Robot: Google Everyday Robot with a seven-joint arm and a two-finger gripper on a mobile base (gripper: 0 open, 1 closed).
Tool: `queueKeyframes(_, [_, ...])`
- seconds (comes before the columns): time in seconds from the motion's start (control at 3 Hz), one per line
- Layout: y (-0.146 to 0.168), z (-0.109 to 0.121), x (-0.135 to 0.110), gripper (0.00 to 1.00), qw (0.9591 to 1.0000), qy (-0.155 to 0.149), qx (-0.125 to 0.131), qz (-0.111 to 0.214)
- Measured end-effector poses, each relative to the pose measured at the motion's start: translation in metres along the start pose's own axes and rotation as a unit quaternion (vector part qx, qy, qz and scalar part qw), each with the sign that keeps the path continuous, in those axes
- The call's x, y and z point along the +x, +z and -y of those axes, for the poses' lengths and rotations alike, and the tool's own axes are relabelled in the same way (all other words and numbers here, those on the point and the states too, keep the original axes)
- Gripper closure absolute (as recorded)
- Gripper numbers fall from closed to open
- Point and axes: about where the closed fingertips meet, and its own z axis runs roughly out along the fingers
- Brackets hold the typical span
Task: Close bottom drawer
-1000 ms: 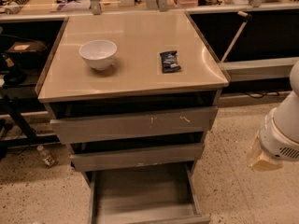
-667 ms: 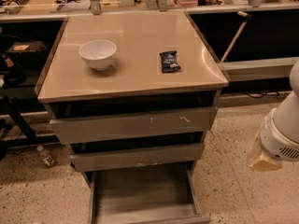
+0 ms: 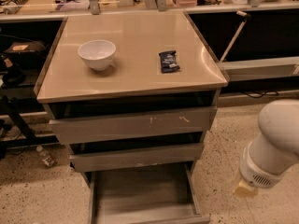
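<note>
Where the speckled floor [image 3: 224, 139] shows at the lower right of the view, the gripper [image 3: 245, 189] is seen as a pale yellowish tip under a rounded white arm segment [image 3: 275, 143], clear of the cabinet and of every drawer. Whether it is open or closed cannot be told.

To the left of the gripper, and apart from it, the bottom drawer [image 3: 140, 190] is found. It is the narrowest of three grey handleless drawers and is pulled well out of the cabinet, so that its grey box interior is laid open to view. Its low front panel is cut off by the lower edge of the view.

Up and to the left of the gripper, the medium-width grey drawer front [image 3: 138, 157] is set directly above the open drawer. Over that the widest grey drawer front [image 3: 133, 124] is marked by pale scratches. A dark gap is shown above each of the two.

Higher than the gripper, the beige square tabletop [image 3: 135, 78] is carried by the cabinet. On it a round white bowl [image 3: 97, 54] is placed upright on the side away from the gripper, and a small dark snack packet [image 3: 168, 61] is laid flat on the gripper's side, the two well apart. Far to the left of the gripper, a small plastic bottle [image 3: 46, 157] is seen lying on the floor beside the cabinet.
</note>
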Motion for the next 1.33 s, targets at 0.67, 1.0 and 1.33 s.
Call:
queueKeyframes(0.67, [0.077,-0.005,0.002,1.0,0.9985,0.031,-0.045,-0.003])
queueKeyframes(1.0, [0.132,-0.022,0.017,1.0,0.9946,0.062,-0.082,-0.012])
queueKeyframes(1.33, [0.218,-0.047,0.031,1.0,0.9844,0.098,-0.145,-0.02])
